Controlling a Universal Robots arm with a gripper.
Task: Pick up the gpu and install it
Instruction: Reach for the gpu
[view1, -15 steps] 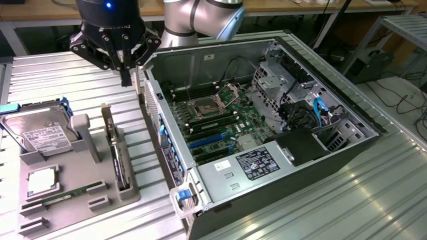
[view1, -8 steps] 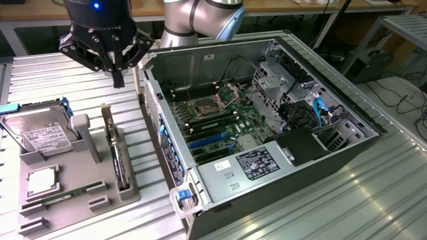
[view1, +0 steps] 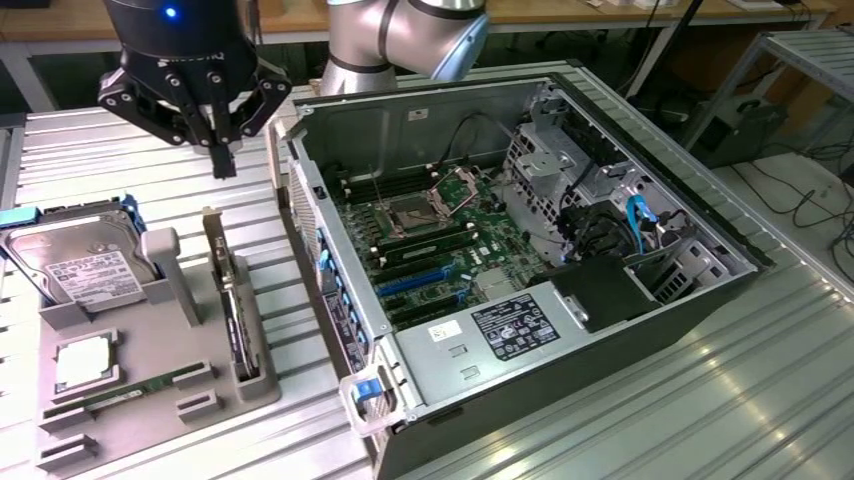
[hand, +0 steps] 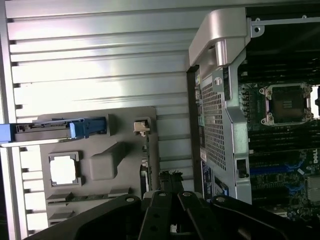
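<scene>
The gripper (view1: 222, 158) hangs in the air with its black fingers drawn together into one point and nothing between them. It sits over the ribbed metal table (view1: 694, 400), at the far end of the grey parts holder (view1: 147, 400) and near the corner of the open computer case (view1: 340, 330). It touches nothing. Below it and nearer the camera, the gpu (view1: 235, 318) stands on its edge in a slot along the side of the holder that faces the case. Its silver bracket (view1: 211, 238) is at the end closest to the gripper. Farther toward the exterior view's left, a silver hard drive (view1: 78, 268) leans in a blue-edged cradle; its white label carries print too small to read. A square processor (view1: 83, 360) lies flat in a recess, and a narrow green RAM stick (view1: 131, 388) lies in a slot next to it. Inside the case the green motherboard (view1: 441, 250) shows an open processor socket (view1: 404, 216) and blue expansion slots (view1: 411, 282). The power supply (view1: 514, 325) has a grey and black label with unreadable text, and a blue cable (view1: 638, 222) runs beside the drive cage.
</scene>
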